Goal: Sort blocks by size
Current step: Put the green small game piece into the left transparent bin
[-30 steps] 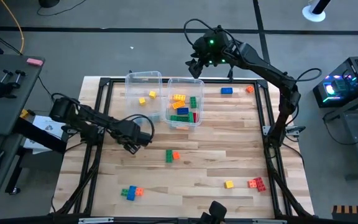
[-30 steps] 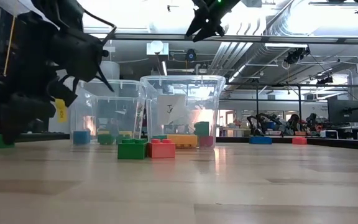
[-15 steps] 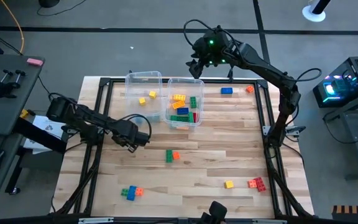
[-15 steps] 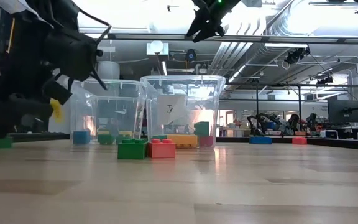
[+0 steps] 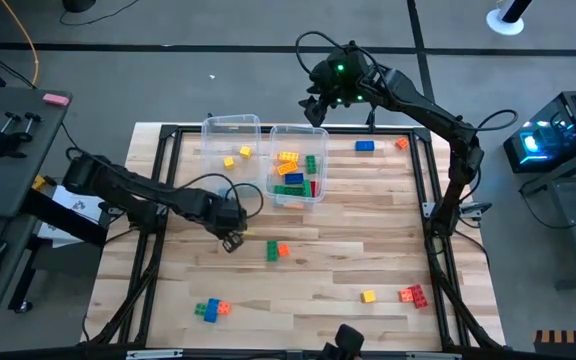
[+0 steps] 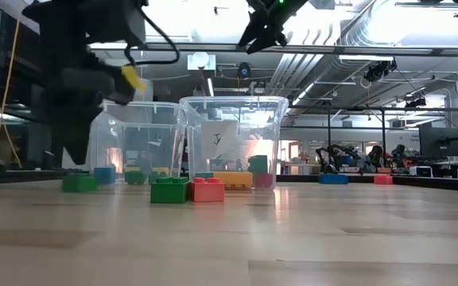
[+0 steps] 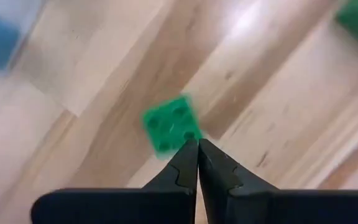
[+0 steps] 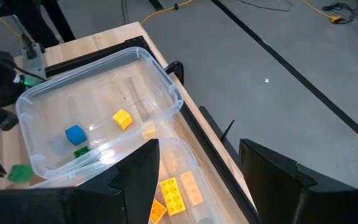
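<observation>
My left gripper points down at the left middle of the table, its fingers shut with nothing between them. A small green block lies flat on the wood just beyond its fingertips. My right gripper hangs open and high over the far edge, above two clear bins. The left bin holds a few small blocks. The right bin holds several longer ones. Other blocks lie loose on the table. My left gripper's shut fingertips show over one corner of the green block, coming from above. The block lies on the table. Whether the tips touch it I cannot tell.
Loose blocks: a green and orange pair, a blue and orange pair, a yellow one, a red one, and a blue and an orange one at the far right. A black frame rims the table.
My left gripper has shut on nothing, tipped until it points down, and risen a little while shifting toward the table's right. The green block has slid along the table toward the right and still lies flat.
</observation>
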`<state>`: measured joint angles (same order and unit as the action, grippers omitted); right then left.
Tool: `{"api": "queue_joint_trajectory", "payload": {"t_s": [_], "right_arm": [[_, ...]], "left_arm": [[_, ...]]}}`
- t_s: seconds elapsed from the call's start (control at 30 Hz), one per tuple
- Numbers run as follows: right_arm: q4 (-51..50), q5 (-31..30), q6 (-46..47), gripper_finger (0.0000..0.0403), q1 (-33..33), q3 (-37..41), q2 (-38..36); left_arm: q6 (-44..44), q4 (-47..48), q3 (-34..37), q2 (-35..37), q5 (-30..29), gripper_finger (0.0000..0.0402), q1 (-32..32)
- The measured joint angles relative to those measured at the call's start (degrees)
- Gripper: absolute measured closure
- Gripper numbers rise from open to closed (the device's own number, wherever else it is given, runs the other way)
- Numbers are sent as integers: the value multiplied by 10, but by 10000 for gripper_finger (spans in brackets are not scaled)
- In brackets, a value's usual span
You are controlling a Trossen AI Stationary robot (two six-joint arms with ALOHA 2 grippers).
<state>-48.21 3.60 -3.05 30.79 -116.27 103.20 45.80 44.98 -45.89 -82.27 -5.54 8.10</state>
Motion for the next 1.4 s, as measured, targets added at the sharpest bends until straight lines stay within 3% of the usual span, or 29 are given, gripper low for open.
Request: {"api": "queue_joint_trajectory", "payload": {"t_s": [0.13, 0.23, 0.4, 0.53, 0.67, 0.83, 1.1, 1.4], "right_arm": [[-1, 11, -16, 185, 0, 0, 0], [-1, 12, -32, 185, 0, 0, 0], [-1, 15, -48, 185, 0, 0, 0], [-1, 70, -47, 185, 0, 0, 0], [-9, 116, -11, 185, -6, 0, 0], [-38, 122, 54, 185, -32, 0, 0], [-38, 25, 136, 185, -113, 0, 0], [-44, -84, 228, 185, -192, 0, -15]], "left_arm": [[-136, 12, -8, 4, 40, 401, 8], [-165, 34, -23, 5, 67, 401, 11], [-216, 46, -77, 13, 61, 401, 10], [-323, 51, -106, 14, 45, 391, 3], [-470, 83, -112, 12, 38, 347, -20], [-626, 109, -111, 11, 38, 263, -52], [-743, 51, -67, 12, 36, 151, -70], [-799, 1, -29, 14, 32, 126, -52]]}}
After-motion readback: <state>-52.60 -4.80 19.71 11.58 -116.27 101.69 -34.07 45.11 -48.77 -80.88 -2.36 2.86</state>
